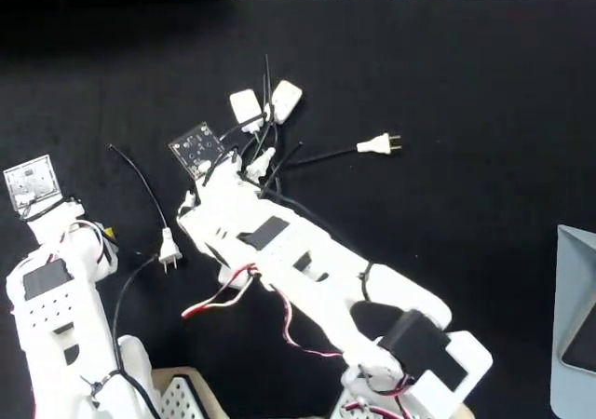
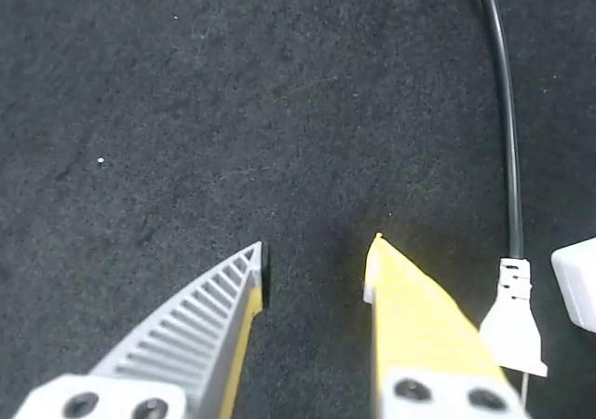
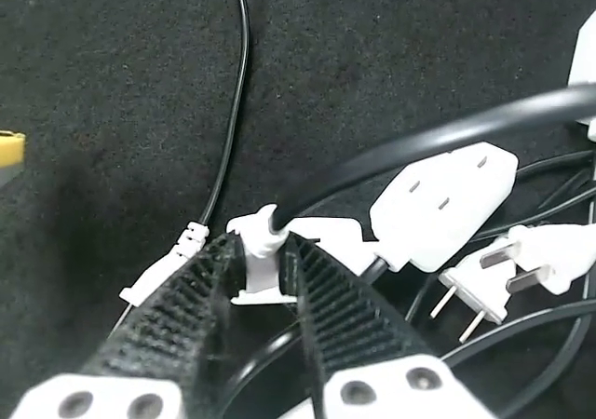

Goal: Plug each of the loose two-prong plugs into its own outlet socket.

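White two-prong plug (image 1: pixel 379 143) lying flat and loose, black cord (image 1: pixel 326 156).
Its prongs point away from the two white outlet sockets (image 1: pixel 247 104); a second plug (image 1: pixel 169 250) lies well apart, also loose.

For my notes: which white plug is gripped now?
The plug in the right gripper, beside the socket block; the plug beside the left gripper and the far plug lie loose.

Sockets (image 1: pixel 246 103) at tabletop (image 1: pixel 466 84) far centre. Loose plug (image 1: pixel 377 144) right of them. Second plug (image 1: pixel 169 250) at near left. Third plug (image 3: pixel 259 279) in right claw (image 3: pixel 261 244), near sockets.
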